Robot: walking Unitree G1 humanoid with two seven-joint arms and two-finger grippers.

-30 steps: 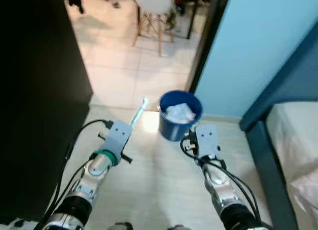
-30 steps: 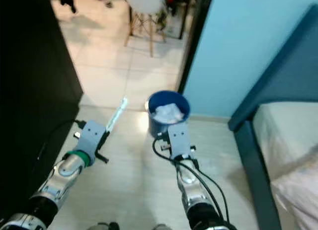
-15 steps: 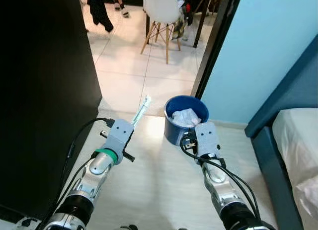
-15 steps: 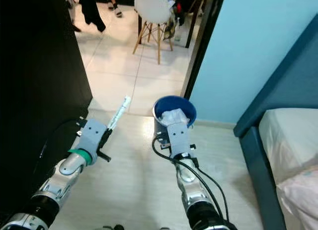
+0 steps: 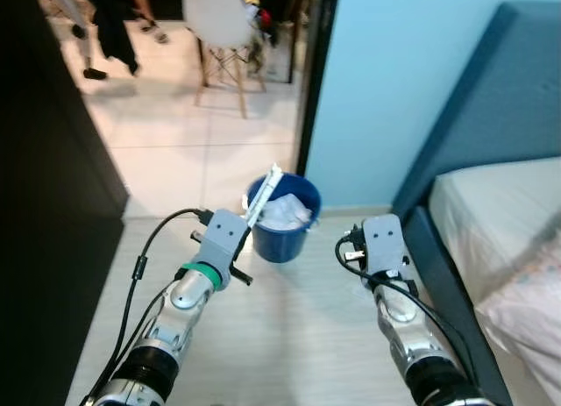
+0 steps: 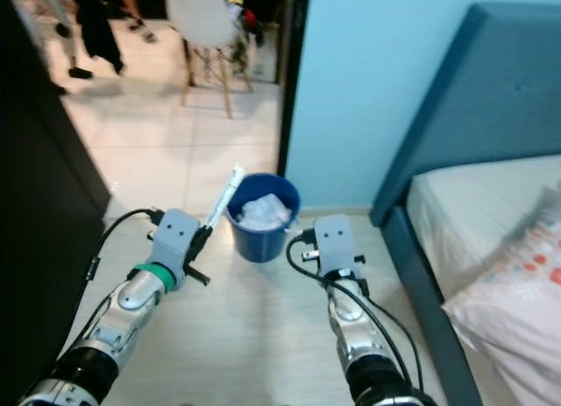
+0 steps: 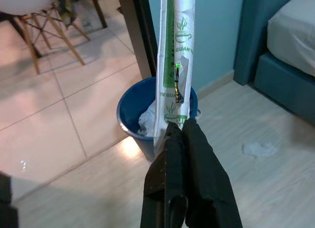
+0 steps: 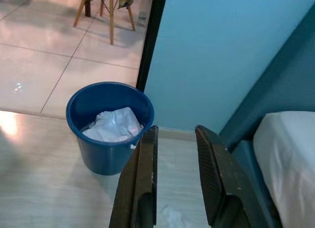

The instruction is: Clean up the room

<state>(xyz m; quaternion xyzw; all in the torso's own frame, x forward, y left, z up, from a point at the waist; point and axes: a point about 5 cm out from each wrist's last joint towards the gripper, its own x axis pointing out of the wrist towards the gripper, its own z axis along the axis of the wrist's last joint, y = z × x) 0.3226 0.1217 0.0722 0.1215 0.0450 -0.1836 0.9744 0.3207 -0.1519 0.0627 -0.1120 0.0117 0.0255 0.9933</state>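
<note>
The far room beyond the doorway is blurring out, so the white chair (image 5: 213, 20) and the legs of a person (image 5: 105, 29) there are hard to read, and the printing on the wrapper is too soft to make out in the head views. The bed (image 5: 491, 213) is running off the edge of the picture, and a dark cabinet (image 5: 44, 204) is blocking the floor on the robot's left. The left gripper (image 7: 181, 127) is pinching a long white-and-green paper wrapper (image 7: 175, 60) with its fingers pressed tight together, the wrapper standing up from the tips and leaning toward the blue bin (image 5: 282, 217), whose rim it is overlapping in the head views. The bin is sitting on the floor by the doorway against the light blue wall, holding crumpled white paper (image 8: 113, 125). The right gripper (image 8: 174, 134) is hanging with its fingers parted, gripping nothing, near the bin. A small white scrap (image 7: 259, 148) is lying on the pale floor (image 5: 298, 336) beside the bed base.
</note>
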